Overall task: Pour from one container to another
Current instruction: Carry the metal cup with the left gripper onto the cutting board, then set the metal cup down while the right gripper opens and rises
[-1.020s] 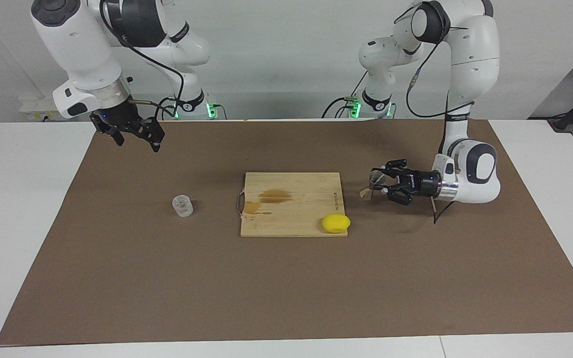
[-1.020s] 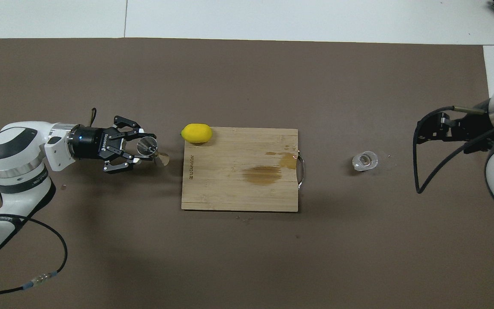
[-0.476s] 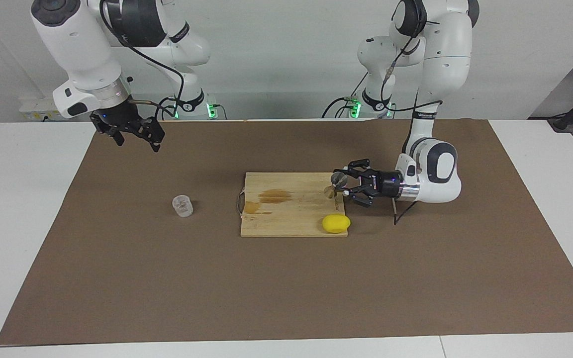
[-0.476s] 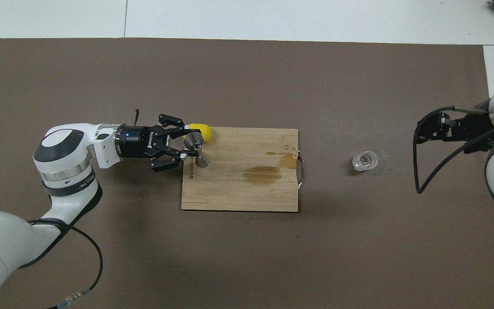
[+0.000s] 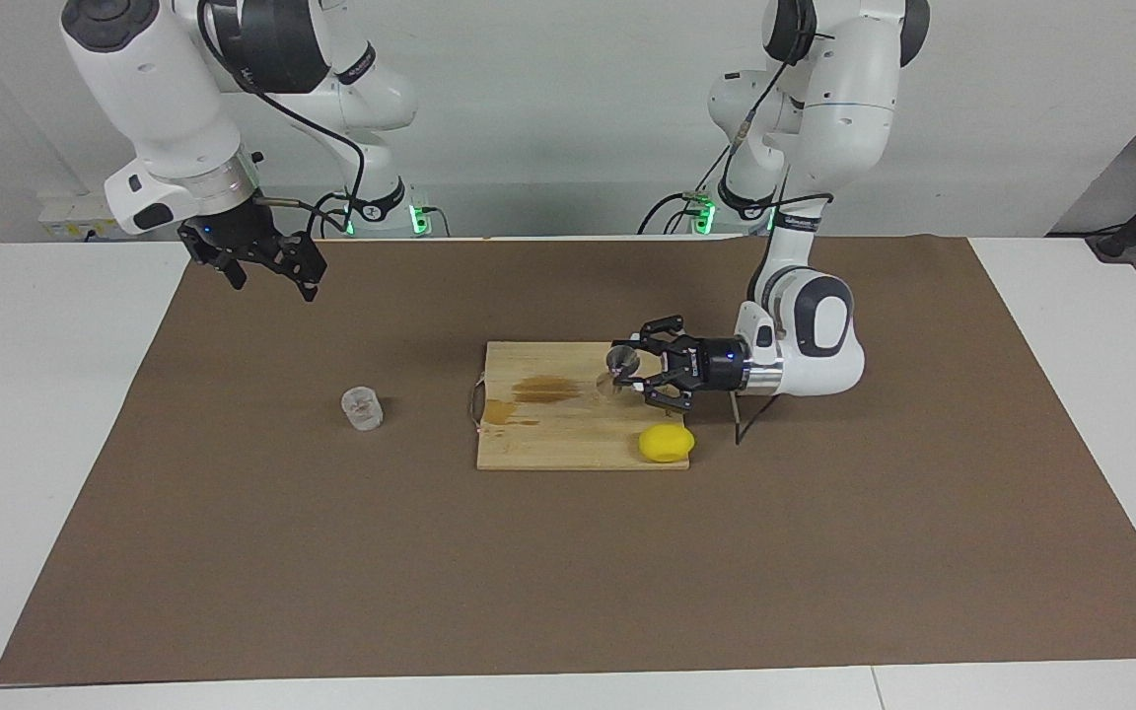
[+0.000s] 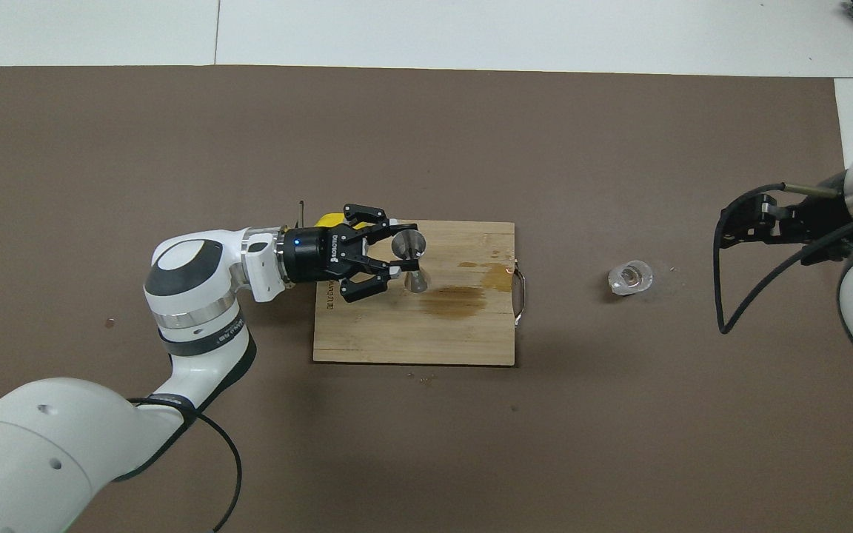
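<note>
I have the left gripper [image 5: 633,374] pinched on the jigger [image 5: 617,367] at its waist, wrist turned flat so the jigger is roughly upright in the air. It hangs over the board [image 5: 548,434], above about the middle. From overhead the jigger [image 6: 410,259] shows one cone mouth-on and the other pointing toward the robots; the left gripper [image 6: 397,259] reaches in from the left arm's end of the counter [image 5: 568,582].

The cup [image 5: 362,408] stands upright on the brown mat [image 5: 233,552], toward the right arm's end, well apart from the board and from both grippers. Overhead, the cup [image 6: 630,277] sits beside the board's handle end — clear gap between them.

Right arm waits. The right gripper [image 5: 270,274] is raised over the mat, nearer the robots than the cup, fingers spread, nothing in them. Overhead the right gripper [image 6: 741,226] only pokes in at the edge.

Board [image 6: 412,340] has a brown stain [image 6: 455,300] mid-surface and a smaller one by the handle. The lemon [image 5: 667,443] rests on the board's corner at the left arm's end, farther from the robots than the jigger's spot — from overhead the lemon [image 6: 328,220] is mostly covered by the gripper.
</note>
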`<control>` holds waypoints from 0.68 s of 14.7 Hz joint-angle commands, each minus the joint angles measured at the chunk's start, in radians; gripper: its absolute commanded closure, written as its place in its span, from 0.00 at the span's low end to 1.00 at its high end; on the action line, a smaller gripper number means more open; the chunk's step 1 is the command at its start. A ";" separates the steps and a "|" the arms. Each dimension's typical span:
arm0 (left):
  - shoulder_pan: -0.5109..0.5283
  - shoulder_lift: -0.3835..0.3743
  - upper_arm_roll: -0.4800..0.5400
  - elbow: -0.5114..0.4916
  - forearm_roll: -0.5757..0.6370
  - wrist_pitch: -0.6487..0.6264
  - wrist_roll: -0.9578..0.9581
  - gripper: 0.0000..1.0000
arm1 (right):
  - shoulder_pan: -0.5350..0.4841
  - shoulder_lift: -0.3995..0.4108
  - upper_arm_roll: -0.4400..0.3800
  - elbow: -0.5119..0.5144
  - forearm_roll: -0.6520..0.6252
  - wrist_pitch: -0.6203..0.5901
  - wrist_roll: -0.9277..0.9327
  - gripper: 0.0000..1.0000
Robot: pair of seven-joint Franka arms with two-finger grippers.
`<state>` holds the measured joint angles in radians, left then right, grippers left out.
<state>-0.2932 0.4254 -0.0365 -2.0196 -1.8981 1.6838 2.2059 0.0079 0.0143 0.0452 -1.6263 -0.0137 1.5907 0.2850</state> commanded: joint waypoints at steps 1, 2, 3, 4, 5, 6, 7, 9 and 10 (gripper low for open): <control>-0.099 -0.051 0.015 -0.097 -0.131 0.083 0.142 1.00 | -0.005 -0.022 0.001 -0.027 0.023 0.012 -0.017 0.01; -0.121 -0.057 0.015 -0.114 -0.150 0.103 0.182 1.00 | -0.006 -0.022 0.001 -0.027 0.023 0.012 -0.017 0.01; -0.138 -0.059 0.015 -0.129 -0.165 0.117 0.233 1.00 | -0.006 -0.022 0.001 -0.027 0.023 0.014 -0.017 0.01; -0.150 -0.060 0.015 -0.140 -0.174 0.140 0.300 1.00 | -0.006 -0.022 0.001 -0.027 0.023 0.014 -0.017 0.01; -0.153 -0.062 0.015 -0.146 -0.174 0.160 0.352 1.00 | -0.006 -0.022 0.001 -0.027 0.024 0.014 -0.017 0.01; -0.158 -0.062 0.017 -0.148 -0.174 0.175 0.391 1.00 | -0.006 -0.022 0.001 -0.027 0.024 0.014 -0.017 0.01; -0.164 -0.062 0.015 -0.148 -0.174 0.192 0.415 1.00 | -0.006 -0.022 0.001 -0.027 0.024 0.012 -0.017 0.01; -0.178 -0.060 0.017 -0.145 -0.182 0.206 0.486 1.00 | -0.006 -0.022 0.001 -0.027 0.024 0.012 -0.015 0.01; -0.181 -0.060 0.017 -0.143 -0.193 0.211 0.542 1.00 | -0.008 -0.022 0.001 -0.027 0.023 0.014 -0.015 0.01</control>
<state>-0.4434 0.4094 -0.0352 -2.1281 -2.0511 1.8598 2.6530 0.0079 0.0143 0.0452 -1.6263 -0.0136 1.5907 0.2850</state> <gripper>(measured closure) 0.480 0.004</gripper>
